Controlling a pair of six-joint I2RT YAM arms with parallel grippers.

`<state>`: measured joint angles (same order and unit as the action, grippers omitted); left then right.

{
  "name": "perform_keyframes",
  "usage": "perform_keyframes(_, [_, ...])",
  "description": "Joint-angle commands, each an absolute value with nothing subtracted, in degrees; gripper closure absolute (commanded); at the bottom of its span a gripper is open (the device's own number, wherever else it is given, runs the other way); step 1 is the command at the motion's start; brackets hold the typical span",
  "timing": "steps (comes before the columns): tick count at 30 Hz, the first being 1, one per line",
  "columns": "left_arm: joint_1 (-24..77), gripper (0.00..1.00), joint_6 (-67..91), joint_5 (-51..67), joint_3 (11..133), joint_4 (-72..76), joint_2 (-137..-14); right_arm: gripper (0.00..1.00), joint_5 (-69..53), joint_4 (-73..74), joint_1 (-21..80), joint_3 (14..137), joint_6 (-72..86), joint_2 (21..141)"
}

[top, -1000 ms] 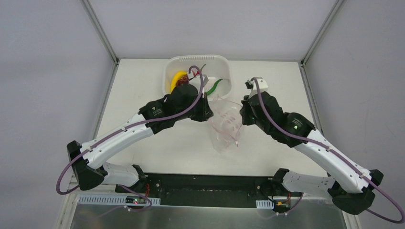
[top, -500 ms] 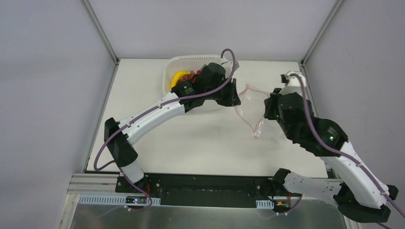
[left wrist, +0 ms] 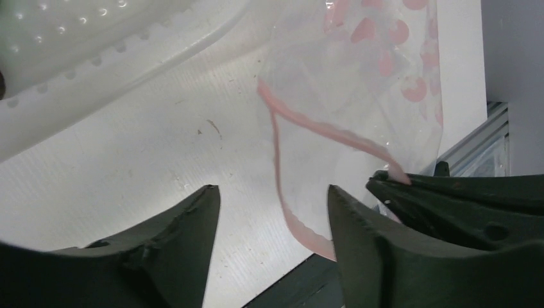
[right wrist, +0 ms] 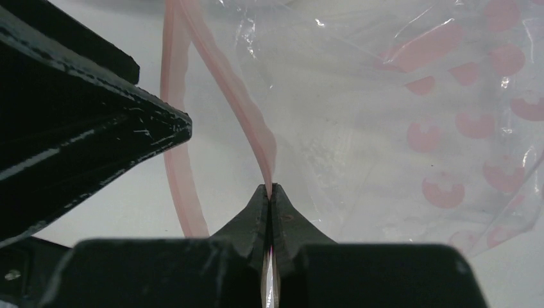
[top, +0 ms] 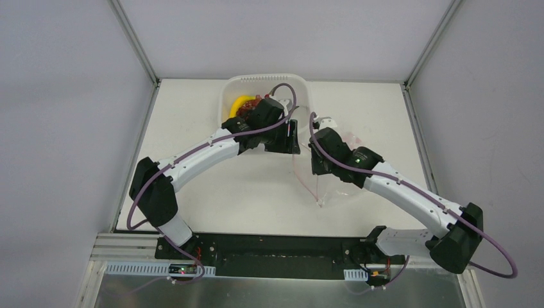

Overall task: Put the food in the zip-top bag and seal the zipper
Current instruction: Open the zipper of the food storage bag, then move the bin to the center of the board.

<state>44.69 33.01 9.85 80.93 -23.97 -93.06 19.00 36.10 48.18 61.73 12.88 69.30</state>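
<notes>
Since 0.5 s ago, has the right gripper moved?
Yes. In the top view the right gripper, shut on the zipper, has swung left from near the table right side toward the white tub.

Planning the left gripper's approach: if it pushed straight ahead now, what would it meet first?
Probably the zipper of the zip-top bag, held by the right gripper; depth is unclear.

The left arm (top: 205, 144) covered most of the tub (top: 256, 77) from above (only banana (top: 238, 103) and grapes (top: 254, 99) peeked out); the bag (left wrist: 359, 83) ran past the left wrist view's upper edge.
</notes>
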Motion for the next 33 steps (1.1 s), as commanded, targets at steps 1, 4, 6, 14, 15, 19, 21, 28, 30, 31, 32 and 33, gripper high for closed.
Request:
perform_keyframes(1, [45.05, 0.28, 27.38, 5.69, 82.69, -25.94, -86.25, 1.00, 13.33, 31.18, 44.30, 63.43, 14.86, 64.11])
perform_keyframes(4, [42.54, 0.08, 22.35, 0.40, 82.75, -28.26, -83.37, 1.00, 10.87, 31.29, 41.31, 61.45, 15.62, 62.66])
perform_keyframes(6, [38.72, 0.03, 19.33, 1.02, 83.06, -28.59, -82.94, 1.00, 9.41, 30.94, 39.42, 59.77, 16.09, 61.36])
perform_keyframes(14, [26.72, 0.01, 11.93, 4.18, 85.57, -23.74, -90.97, 1.00, 4.10, 29.10, 35.71, 56.47, 17.39, 57.60])
perform_keyframes(15, [25.43, 0.01, 12.21, 5.36, 86.71, -24.98, -93.56, 1.00, 4.01, 29.07, 35.53, 56.51, 17.40, 57.31])
perform_keyframes(19, [23.92, 0.01, 14.75, 3.97, 86.34, -28.03, -97.08, 1.00, 3.94, 29.18, 34.80, 56.75, 17.08, 56.34])
perform_keyframes(21, [23.82, 0.01, 16.50, 2.20, 81.18, -26.37, -96.36, 1.00, 4.40, 29.14, 34.42, 56.78, 16.74, 56.05])
perform_keyframes(28, [23.80, 0.01, 21.48, 0.35, 65.76, -24.65, -87.80, 1.00, 4.50, 29.52, 32.69, 57.56, 15.23, 55.68])
perform_keyframes(30, [23.82, 0.01, 23.86, -1.39, 60.08, -23.65, -82.21, 1.00, 4.97, 29.53, 32.17, 57.49, 14.89, 55.35])
perform_keyframes(31, [23.82, 0.01, 25.05, -1.24, 57.24, -23.62, -79.74, 1.00, 5.15, 29.48, 31.90, 57.44, 14.84, 55.29])
perform_keyframes(32, [23.93, 0.01, 25.90, -0.87, 54.92, -24.20, -77.41, 1.00, 5.37, 29.52, 31.64, 57.40, 14.66, 55.23])
perform_keyframes(33, [24.00, 0.01, 26.91, -1.08, 51.72, -25.03, -74.73, 1.00, 5.44, 29.53, 31.45, 57.35, 14.48, 55.21])
